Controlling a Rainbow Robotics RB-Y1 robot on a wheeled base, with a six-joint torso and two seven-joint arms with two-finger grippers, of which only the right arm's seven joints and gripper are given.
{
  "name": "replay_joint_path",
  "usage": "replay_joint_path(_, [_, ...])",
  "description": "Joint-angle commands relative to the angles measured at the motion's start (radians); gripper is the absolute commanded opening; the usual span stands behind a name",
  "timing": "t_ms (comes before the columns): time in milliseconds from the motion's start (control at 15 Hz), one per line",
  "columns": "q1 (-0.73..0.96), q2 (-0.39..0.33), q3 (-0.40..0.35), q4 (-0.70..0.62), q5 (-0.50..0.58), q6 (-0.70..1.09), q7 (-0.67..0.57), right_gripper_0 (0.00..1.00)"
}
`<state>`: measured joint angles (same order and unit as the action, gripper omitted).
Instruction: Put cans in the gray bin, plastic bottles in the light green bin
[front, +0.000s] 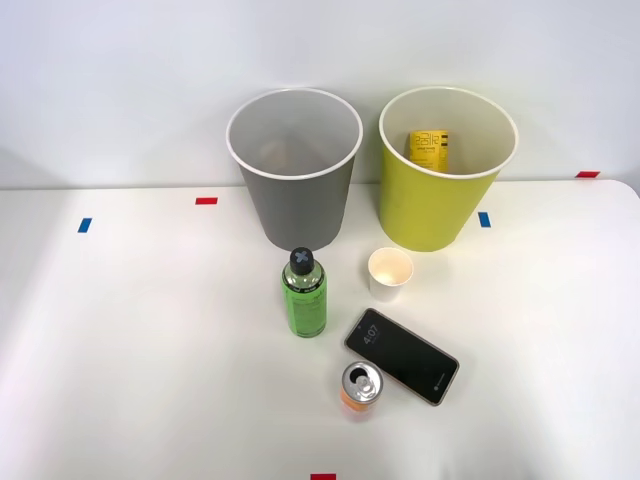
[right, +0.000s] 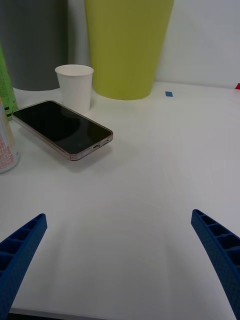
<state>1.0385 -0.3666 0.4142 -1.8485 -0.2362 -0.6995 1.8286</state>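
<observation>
An orange can (front: 360, 386) with a silver pull-tab top stands upright near the table's front; its side shows in the wrist view (right: 6, 145). Behind it, a clear plastic bottle (front: 304, 293) of green liquid with a black cap stands in front of the gray bin (front: 300, 205). The light green bin (front: 430, 210) stands to the right of the gray one, with a yellow labelled item (front: 428, 148) inside. My right gripper (right: 119, 215) is open and low over bare table, with the can, the bottle's edge (right: 6, 85), the gray bin (right: 35, 45) and the light green bin (right: 127, 45) ahead of it.
A black phone (front: 402, 356) lies flat beside the can, also seen in the wrist view (right: 62, 127). A white paper cup (front: 389, 273) stands upright in front of the light green bin and behind the phone (right: 75, 87). Small red and blue tape marks dot the white table.
</observation>
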Motion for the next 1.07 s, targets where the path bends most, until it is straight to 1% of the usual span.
replay_joint_path(67, [0.000, 0.000, 0.000, 0.000, 0.000, 0.000, 0.000, 1.00])
replay_joint_path(1067, [0.000, 0.000, 0.000, 0.000, 0.000, 0.000, 0.000, 1.00])
